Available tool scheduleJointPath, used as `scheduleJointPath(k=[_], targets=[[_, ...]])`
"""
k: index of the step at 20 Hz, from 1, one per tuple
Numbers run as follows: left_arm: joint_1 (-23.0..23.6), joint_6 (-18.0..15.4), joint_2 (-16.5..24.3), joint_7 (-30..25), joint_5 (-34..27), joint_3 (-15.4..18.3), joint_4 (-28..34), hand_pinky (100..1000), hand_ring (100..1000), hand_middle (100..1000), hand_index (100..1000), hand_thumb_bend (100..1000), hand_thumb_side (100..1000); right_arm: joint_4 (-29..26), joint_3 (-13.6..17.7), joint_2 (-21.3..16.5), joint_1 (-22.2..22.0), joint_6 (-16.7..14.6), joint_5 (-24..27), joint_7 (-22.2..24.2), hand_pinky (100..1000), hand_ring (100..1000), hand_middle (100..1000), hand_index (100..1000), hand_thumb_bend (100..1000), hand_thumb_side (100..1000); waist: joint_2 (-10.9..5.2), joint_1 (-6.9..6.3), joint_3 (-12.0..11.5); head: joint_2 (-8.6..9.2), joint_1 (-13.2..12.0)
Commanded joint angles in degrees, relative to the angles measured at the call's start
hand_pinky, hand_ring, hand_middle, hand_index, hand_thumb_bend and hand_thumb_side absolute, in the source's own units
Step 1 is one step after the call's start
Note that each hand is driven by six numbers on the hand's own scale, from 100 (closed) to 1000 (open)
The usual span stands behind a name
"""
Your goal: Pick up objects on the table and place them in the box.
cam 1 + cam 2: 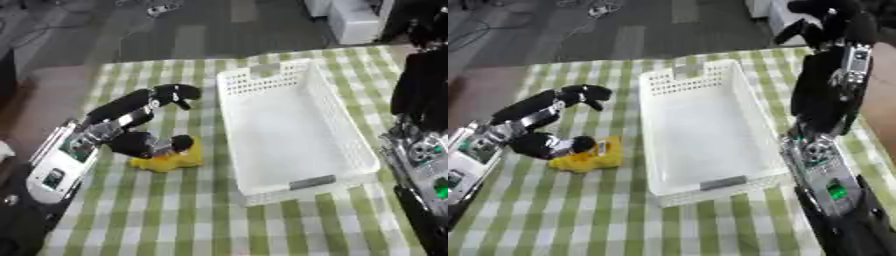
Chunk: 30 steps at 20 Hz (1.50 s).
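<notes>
The left hand [144, 137] lies over a soft yellow object [171, 160] on the green-checked counter [262, 225], thumb held above it and fingers arched above, not yet closed, likely to grasp it. The empty white perforated plastic box [289, 125] sits just beside. The right hand [824, 15] hangs curled, holding nothing.

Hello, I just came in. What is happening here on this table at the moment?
A humanoid robot is clearing a table with a green-and-white checked cloth. Its left hand is at a soft yellow object lying left of a white plastic perforated basket, thumb held over it, upper fingers extended above. The object is still on the cloth, and nothing can be seen in the basket. The right hand is raised at the far right, curled, holding nothing.
</notes>
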<state>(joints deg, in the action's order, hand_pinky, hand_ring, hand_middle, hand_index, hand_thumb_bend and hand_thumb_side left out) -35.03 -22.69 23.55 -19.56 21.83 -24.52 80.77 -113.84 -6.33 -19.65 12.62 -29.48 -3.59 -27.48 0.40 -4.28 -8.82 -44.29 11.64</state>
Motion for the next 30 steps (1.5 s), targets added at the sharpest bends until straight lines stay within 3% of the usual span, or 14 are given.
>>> scheduleJointPath(k=[1,4,11,21,30], targets=[[-0.6,-0.6,0.0,-0.1,1.1,-0.1,0.3,956,795,920,955,465,925,-0.8,0.2,-0.4,1.5,0.0,0.2,0.1,368,617,638,737,100,933,-0.37,0.07,0.1,0.17,2.6],[-0.4,-0.9,-0.4,-0.2,1.7,-0.3,-0.1,956,796,920,955,468,926,-0.8,0.2,-0.4,1.6,-0.1,0.3,0.2,368,617,638,737,100,933,-0.31,0.03,0.1,0.17,3.1],[0.0,-1.6,-0.6,-0.3,3.2,-0.4,-0.9,957,803,920,951,463,930,-0.8,0.2,-0.5,1.6,-0.1,0.4,0.2,368,617,638,737,100,932,-0.34,0.0,0.1,0.17,0.7],[0.8,-0.8,-0.9,2.3,7.9,-0.1,-0.7,954,806,915,936,471,939,-0.8,0.3,-0.6,1.4,-0.1,0.3,0.2,368,617,637,737,100,932,-0.42,0.04,-0.1,0.17,-0.9],[1.4,-1.2,-1.8,3.0,10.2,0.4,-5.0,961,807,915,943,473,951,-0.8,0.3,-0.6,1.4,0.0,0.2,0.1,368,617,638,737,100,933,-0.41,0.07,-0.1,0.17,-1.0]])
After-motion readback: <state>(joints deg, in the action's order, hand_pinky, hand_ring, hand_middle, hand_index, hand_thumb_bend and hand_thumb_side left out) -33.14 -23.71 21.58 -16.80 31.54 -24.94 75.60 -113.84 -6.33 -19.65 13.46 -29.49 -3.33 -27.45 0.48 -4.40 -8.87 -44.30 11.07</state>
